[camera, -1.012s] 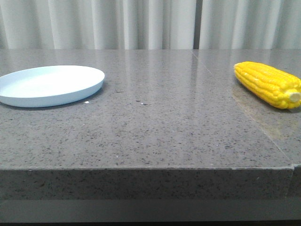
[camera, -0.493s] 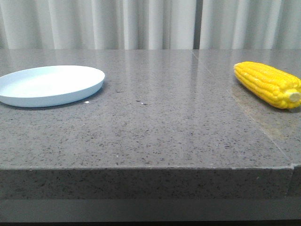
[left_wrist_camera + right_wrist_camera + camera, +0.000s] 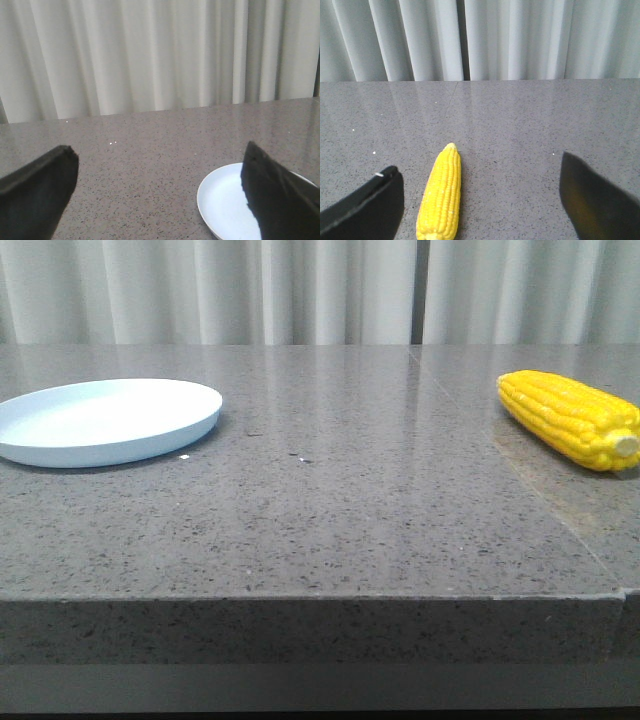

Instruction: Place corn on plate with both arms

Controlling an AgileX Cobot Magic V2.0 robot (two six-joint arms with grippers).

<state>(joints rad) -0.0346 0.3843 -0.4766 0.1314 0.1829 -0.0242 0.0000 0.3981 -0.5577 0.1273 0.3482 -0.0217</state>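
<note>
The yellow corn [image 3: 572,418] lies on the grey table at the right, pale stub end toward me. The pale blue-white plate [image 3: 105,421] sits at the left, empty. Neither gripper shows in the front view. In the right wrist view my right gripper [image 3: 479,167] is open and empty, and the corn [image 3: 441,194] lies lengthwise between its black fingers [image 3: 370,207], closer to the one beside it in that picture. In the left wrist view my left gripper [image 3: 161,159] is open and empty above the table, with the plate [image 3: 225,202] partly behind one finger [image 3: 275,197].
The grey speckled stone table [image 3: 330,510] has its front edge close to the camera. A seam [image 3: 520,475] runs across its right part, near the corn. Pale curtains [image 3: 300,290] hang behind the table's far edge.
</note>
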